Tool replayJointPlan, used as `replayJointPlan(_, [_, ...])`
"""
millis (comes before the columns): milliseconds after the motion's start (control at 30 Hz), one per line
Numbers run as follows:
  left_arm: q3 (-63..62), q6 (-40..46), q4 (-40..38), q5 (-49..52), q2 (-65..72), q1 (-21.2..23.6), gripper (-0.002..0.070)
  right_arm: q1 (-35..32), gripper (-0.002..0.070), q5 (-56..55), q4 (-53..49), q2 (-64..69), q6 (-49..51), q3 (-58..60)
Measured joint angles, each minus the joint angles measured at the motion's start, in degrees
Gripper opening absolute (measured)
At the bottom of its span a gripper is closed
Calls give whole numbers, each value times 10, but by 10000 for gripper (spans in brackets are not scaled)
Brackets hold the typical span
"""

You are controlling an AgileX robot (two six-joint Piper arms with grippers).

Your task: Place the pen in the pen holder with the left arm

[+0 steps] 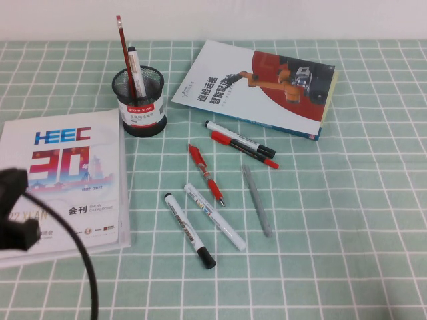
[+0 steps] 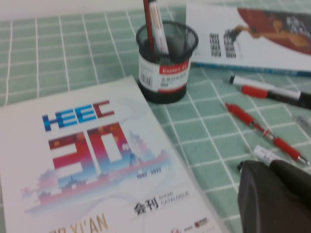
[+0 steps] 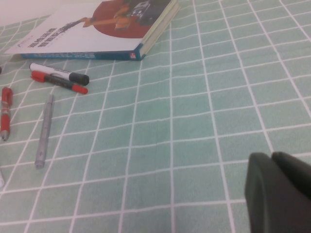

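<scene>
The pen (image 1: 123,47), a thin dark-red stick, stands upright in the pen holder (image 1: 139,103), a black mesh cup with a red-and-white label, beside a white marker (image 1: 134,70). The left wrist view shows the pen (image 2: 148,26) inside the holder (image 2: 165,68) too. The left arm (image 1: 15,207) sits at the table's near left edge, over a white catalogue. My left gripper (image 2: 269,166) is shut and empty, well short of the holder. My right gripper (image 3: 272,157) is shut and empty over bare cloth on the right.
A white HEEC catalogue (image 1: 63,173) lies near left. A robot book (image 1: 260,87) lies at the back. A red click pen (image 1: 205,175), a red-and-black marker (image 1: 243,150), a grey pen (image 1: 257,200) and three white markers (image 1: 190,230) lie mid-table.
</scene>
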Motion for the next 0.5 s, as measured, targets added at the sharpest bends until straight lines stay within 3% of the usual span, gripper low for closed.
replayJointPlan(500, [217, -3, 4, -202, -179, 10, 0, 0, -20, 0, 0, 0, 0, 0])
